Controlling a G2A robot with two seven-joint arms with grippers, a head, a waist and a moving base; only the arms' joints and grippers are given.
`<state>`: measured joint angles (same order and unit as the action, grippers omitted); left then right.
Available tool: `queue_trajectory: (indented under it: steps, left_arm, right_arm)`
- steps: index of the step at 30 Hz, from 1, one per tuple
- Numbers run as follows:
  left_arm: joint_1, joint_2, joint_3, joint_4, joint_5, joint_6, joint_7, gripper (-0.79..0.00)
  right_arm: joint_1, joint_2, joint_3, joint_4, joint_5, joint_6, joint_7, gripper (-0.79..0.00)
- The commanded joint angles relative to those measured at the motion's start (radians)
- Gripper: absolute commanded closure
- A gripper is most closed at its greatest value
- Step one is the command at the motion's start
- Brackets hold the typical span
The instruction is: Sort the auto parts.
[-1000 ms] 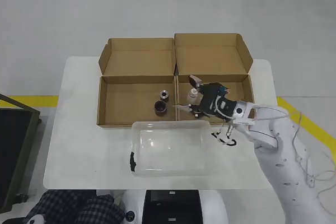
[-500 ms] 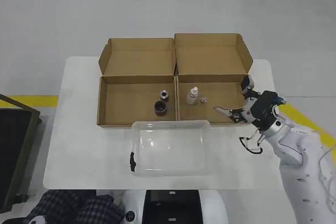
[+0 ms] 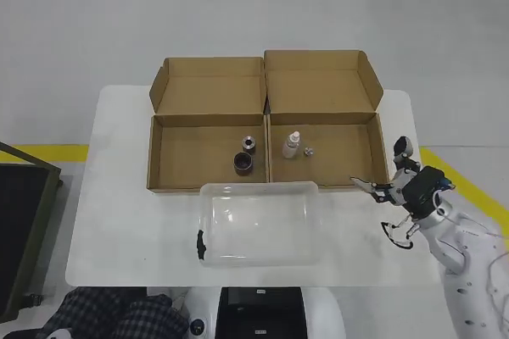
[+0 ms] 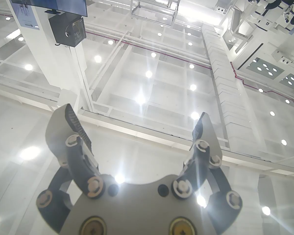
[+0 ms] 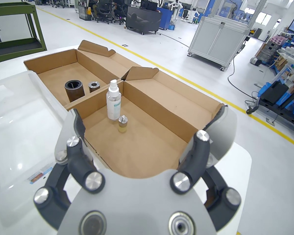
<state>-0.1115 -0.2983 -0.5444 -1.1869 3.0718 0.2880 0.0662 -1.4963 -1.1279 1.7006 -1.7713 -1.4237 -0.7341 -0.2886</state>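
A: Risk for right end effector (image 3: 369, 203)?
B: It's wide open & empty, high over the bench (image 3: 127, 212) at the right box (image 3: 378, 144) near corner. Going in low, a finger could clip the cardboard wall & shove the box, or tip the spray bottle (image 5: 113, 101), which is tall w/ a narrow base.
A: Parts vs. it?
B: Bottle & small fitting (image 5: 122, 124) stand side by side in that box by the divider, well apart from it. Big dark sleeve (image 3: 243, 162) & small sleeve (image 3: 248, 142) are in the left box (image 3: 153, 152), farther off. Left end effector (image 4: 134, 112) is wide too, aimed at the ceiling.
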Motion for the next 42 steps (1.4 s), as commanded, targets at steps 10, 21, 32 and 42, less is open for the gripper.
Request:
queue_trajectory:
  steps: [10,21,32,42]
  left_arm:
    - [0.000,0.000,0.000,0.000,0.000,0.000,0.000,-0.785]
    - [0.000,0.000,0.000,0.000,0.000,0.000,0.000,-0.785]
    - [0.000,0.000,0.000,0.000,0.000,0.000,0.000,-0.785]
    - [0.000,0.000,0.000,0.000,0.000,0.000,0.000,-0.785]
  right_arm:
    - [-0.142,0.014,0.096,0.068,-0.098,0.048,-0.199,-0.785]
    - [-0.195,0.030,0.170,0.115,-0.116,0.001,-0.258,-0.785]
    - [-0.199,0.032,0.173,0.123,-0.106,-0.005,-0.256,-0.785]
    - [-0.199,0.032,0.173,0.123,-0.106,-0.005,-0.256,-0.785]
